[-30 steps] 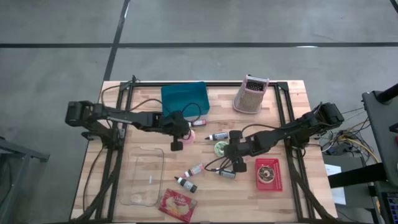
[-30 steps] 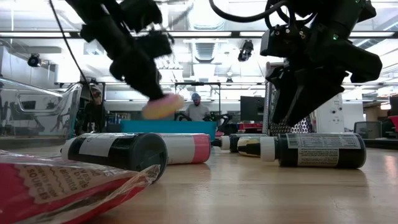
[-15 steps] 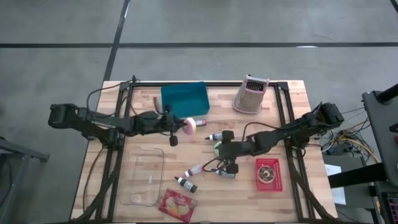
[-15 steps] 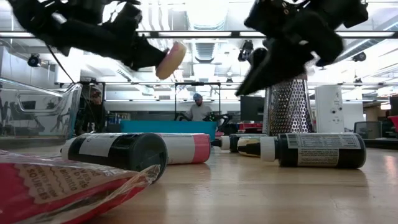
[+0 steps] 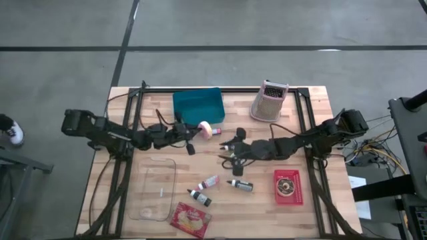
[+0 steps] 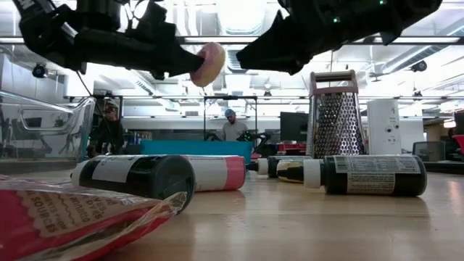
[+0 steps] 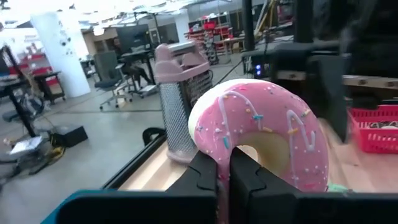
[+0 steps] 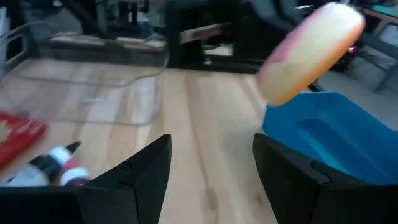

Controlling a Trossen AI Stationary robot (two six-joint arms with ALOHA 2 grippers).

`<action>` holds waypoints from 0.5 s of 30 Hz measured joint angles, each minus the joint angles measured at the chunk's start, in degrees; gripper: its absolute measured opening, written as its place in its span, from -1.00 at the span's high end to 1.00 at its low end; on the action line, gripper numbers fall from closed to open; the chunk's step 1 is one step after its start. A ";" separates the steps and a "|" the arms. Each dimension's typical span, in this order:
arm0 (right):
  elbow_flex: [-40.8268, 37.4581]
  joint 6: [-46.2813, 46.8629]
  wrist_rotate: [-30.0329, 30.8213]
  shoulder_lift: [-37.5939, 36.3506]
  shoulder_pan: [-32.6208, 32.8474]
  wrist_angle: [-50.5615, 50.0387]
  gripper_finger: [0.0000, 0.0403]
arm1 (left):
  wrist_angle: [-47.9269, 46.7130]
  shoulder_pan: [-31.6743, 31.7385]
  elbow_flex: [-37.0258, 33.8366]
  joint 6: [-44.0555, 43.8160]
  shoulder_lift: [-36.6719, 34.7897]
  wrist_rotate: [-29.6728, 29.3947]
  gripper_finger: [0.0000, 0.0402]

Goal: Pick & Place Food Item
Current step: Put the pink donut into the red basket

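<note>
A pink-frosted donut (image 7: 261, 134) with sprinkles hangs in the air near the blue bin (image 5: 197, 105), and my left gripper (image 5: 197, 131) is shut on it. The low view shows the donut (image 6: 209, 64) well above the table. In the high view the donut (image 5: 206, 129) is just in front of the bin's near edge. My right gripper (image 5: 233, 144) hovers open right of the donut, with nothing between its fingers (image 8: 146, 171); its wrist view looks at the donut (image 8: 311, 50) and the bin (image 8: 329, 137). My left gripper pinches the donut's ring at its near edge (image 7: 221, 146) between its two fingers (image 7: 202, 177). The fingers reach in level from the table's left. The donut stands on edge beyond the fingertips, lifted clear of table and bin.
A metal grater (image 5: 269, 101) stands at the far right. A red basket (image 5: 288, 186) holding another donut is at the near right. A clear container (image 5: 155, 189), a red packet (image 5: 191, 219) and several small bottles (image 5: 210, 181) lie toward the near edge.
My left gripper has lifted the donut and tipped from pointing down to level, carrying it toward the far edge beside the bin. My right gripper has risen, tipped up to nearly level and gone toward the table's left and far side, staying open.
</note>
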 joint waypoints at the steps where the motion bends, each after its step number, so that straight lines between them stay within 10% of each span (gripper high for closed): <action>1: 0.00 0.35 0.25 0.00 -0.58 0.18 -0.11 | 0.24 -0.33 0.73 0.49 1.02 -1.11 0.97; 15: -0.11 2.84 1.05 0.00 -3.99 2.95 -0.11 | 1.12 -1.73 5.68 3.79 7.59 -3.43 0.97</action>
